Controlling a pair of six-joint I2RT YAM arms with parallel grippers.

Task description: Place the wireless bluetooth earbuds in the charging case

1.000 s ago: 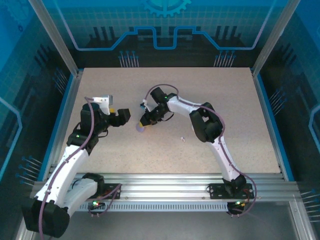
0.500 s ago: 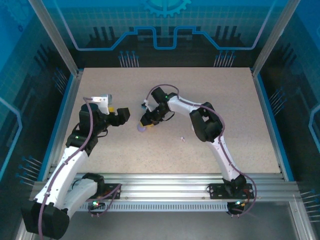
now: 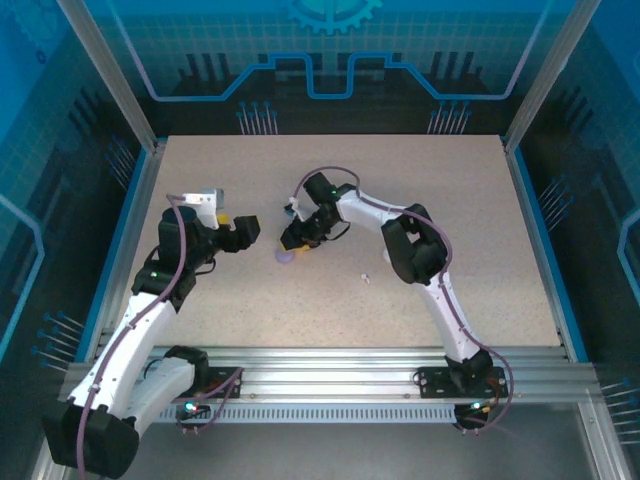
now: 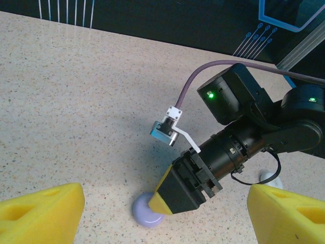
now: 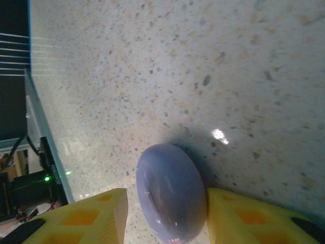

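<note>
The right pincer point(image 3: 288, 249) sits open around the purple case point(image 5: 170, 198), one pad point(image 5: 238, 216) touching, and is opening to let go; the left pincer point(image 3: 256, 234) hangs open at ten o'clock.

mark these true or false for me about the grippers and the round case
The round case sits between the right gripper's fingers: true.
The left gripper holds the round case: false, it is open, empty and apart from it.
The round case is white: false, it is pale purple.
A tiny white earbud lies loose on the table: true.
</note>
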